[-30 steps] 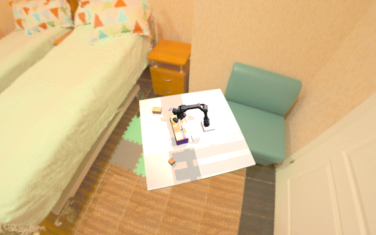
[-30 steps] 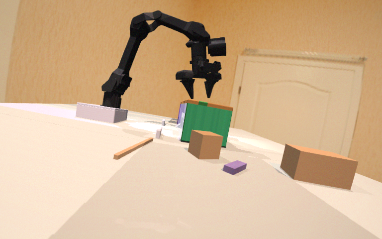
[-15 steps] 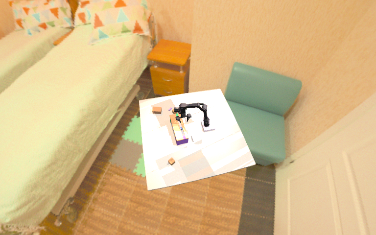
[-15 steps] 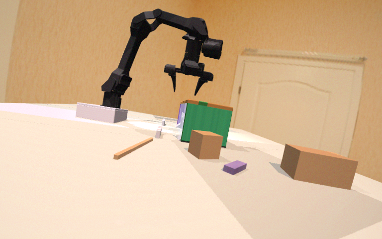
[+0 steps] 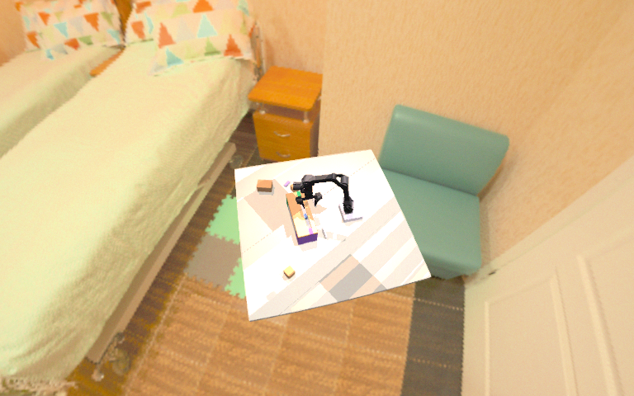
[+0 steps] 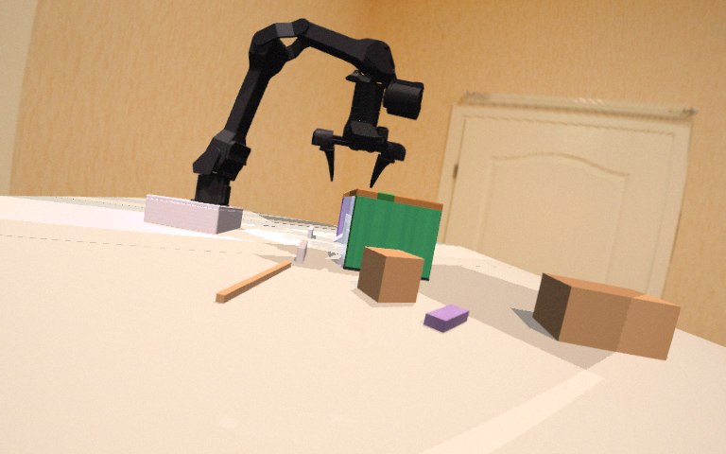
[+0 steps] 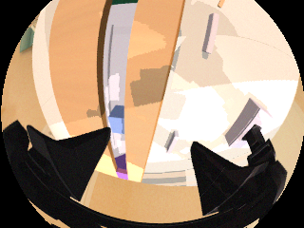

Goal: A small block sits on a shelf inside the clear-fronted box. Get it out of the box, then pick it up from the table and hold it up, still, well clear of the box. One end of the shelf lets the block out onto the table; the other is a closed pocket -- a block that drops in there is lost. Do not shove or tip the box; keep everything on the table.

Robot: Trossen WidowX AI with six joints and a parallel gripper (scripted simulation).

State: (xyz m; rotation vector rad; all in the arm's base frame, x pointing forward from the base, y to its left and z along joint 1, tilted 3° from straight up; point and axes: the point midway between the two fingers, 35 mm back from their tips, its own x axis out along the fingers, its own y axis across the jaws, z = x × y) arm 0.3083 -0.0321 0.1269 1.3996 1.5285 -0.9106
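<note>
Hard to see

In the exterior view the box (image 6: pixel 392 235) shows mostly its green end wall, hiding the shelf inside; far-off table (image 5: pixel 360 265) bits look tiny.

The pale table (image 6: pixel 102 348) carries the box (image 6: pixel 392 238), two brown blocks (image 6: pixel 389 274), a purple slab (image 6: pixel 445 318) and a stick (image 6: pixel 252 281).
</note>
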